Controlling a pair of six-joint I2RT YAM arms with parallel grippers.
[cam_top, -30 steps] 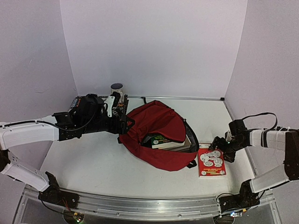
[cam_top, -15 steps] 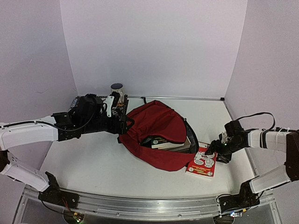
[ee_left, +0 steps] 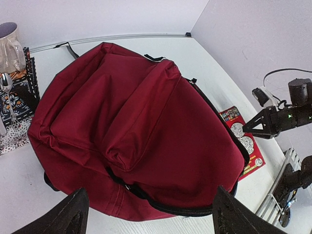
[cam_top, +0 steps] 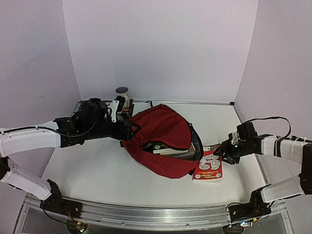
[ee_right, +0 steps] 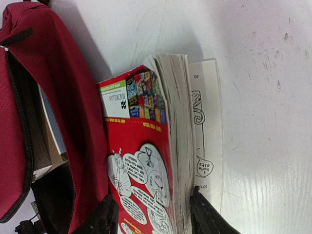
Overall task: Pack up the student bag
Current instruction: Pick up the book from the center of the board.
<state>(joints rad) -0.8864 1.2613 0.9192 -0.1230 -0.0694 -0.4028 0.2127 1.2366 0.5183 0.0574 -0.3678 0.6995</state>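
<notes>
The student bag, dark red with black zips, lies mid-table with its mouth facing right; books show inside it. A red comic-covered book leans against the bag's open edge. My right gripper is shut on the book's page block, with one finger on the red cover and the other under the pages. One leaf has fallen flat on the table. My left gripper stands wide open at the bag's left end, nothing between its fingers.
A mug stands at the back left beside a patterned spiral notebook with a spoon on it. White walls close in the back and both sides. The metal rail runs along the near edge.
My right gripper has closed round the red book, slid it left to the bag's mouth and tipped it up. The bag's right side shifted slightly. The left arm stayed put.
</notes>
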